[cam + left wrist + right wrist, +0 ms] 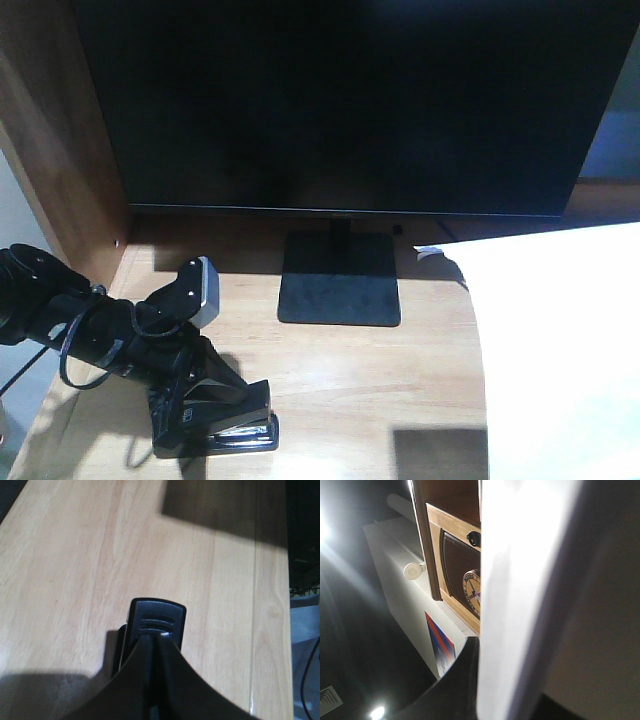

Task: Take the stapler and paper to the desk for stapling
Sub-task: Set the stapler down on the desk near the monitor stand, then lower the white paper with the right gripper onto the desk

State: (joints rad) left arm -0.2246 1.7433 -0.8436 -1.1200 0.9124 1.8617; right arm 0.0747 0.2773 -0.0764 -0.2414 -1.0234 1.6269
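The black stapler (238, 430) lies low over the front left corner of the light wood desk (400, 380). My left gripper (212, 405) is shut on it from above. In the left wrist view the fingers (145, 670) meet over the stapler's ribbed end (157, 614), with the desk (75, 570) right beneath. The white paper (560, 350) fills the right side of the front view, raised close to the camera. In the right wrist view my right gripper (482, 685) is shut on the paper (520, 580). One dark finger (460, 685) presses its edge and the other is hidden behind the sheet.
A dark monitor (350, 100) stands at the back of the desk on a flat black base (340, 285). A dark wood side panel (50, 130) walls the left. One corner of the paper is curled. The desk's edge runs straight near the stapler.
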